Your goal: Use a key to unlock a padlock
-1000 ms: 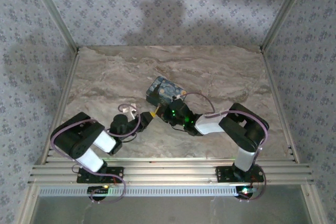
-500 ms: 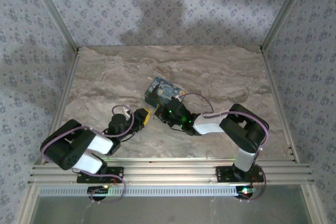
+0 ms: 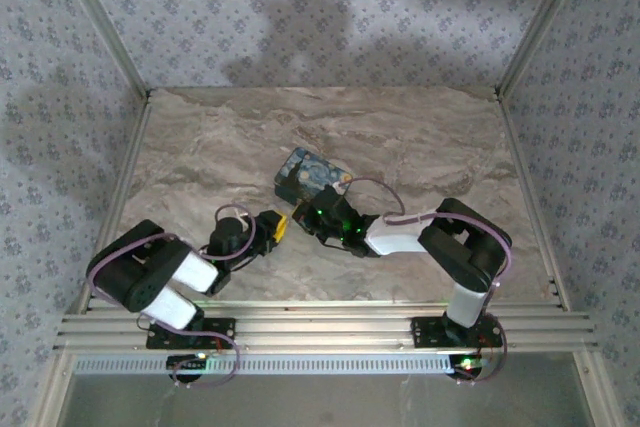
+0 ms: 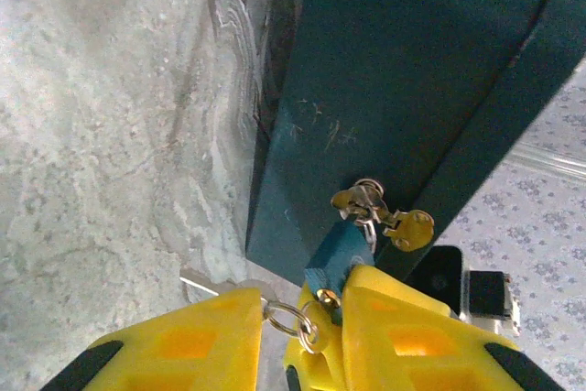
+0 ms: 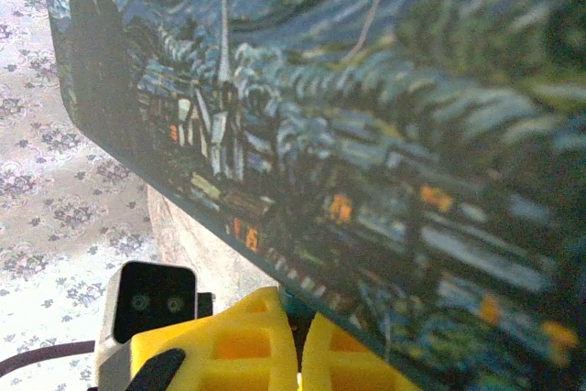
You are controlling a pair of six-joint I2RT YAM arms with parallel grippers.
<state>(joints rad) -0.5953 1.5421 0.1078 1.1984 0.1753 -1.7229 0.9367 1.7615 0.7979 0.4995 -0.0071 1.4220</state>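
In the top view, the left arm [image 3: 160, 272] sits in the lower left of the frame, and its end effector [image 3: 274, 228] reaches toward the middle of the marble surface [image 3: 420, 137]. The left wrist view shows this end effector [image 4: 298, 307] at the bottom edge. Its two yellow fingers [image 4: 201, 341] are close, with a small gap between them. A silver key ring [image 4: 286, 316] sits in that gap, but I cannot tell if the fingers squeeze it. A flat silver piece [image 4: 203, 283] pokes out just left of the ring. Right above the ring is the padlock [image 4: 337, 252], a small blue-green block in the lower middle of that frame. It hangs on the dark side of the blue box [image 4: 394, 89]. Shiny silver and gold bits [image 4: 377, 212] sit at its top, touching the box. In the top view the blue box [image 3: 312, 172] lies near the middle of the frame, just up and right of the left end effector. The right end effector [image 3: 303, 215] is just below the box, very near the left one. Its arm [image 3: 455, 242] bends away to the lower right. In the right wrist view, the painted box [image 5: 366, 135] is very close, and the right end effector [image 5: 298, 313] has its yellow fingers [image 5: 233, 345] pressed together just under the box's edge.
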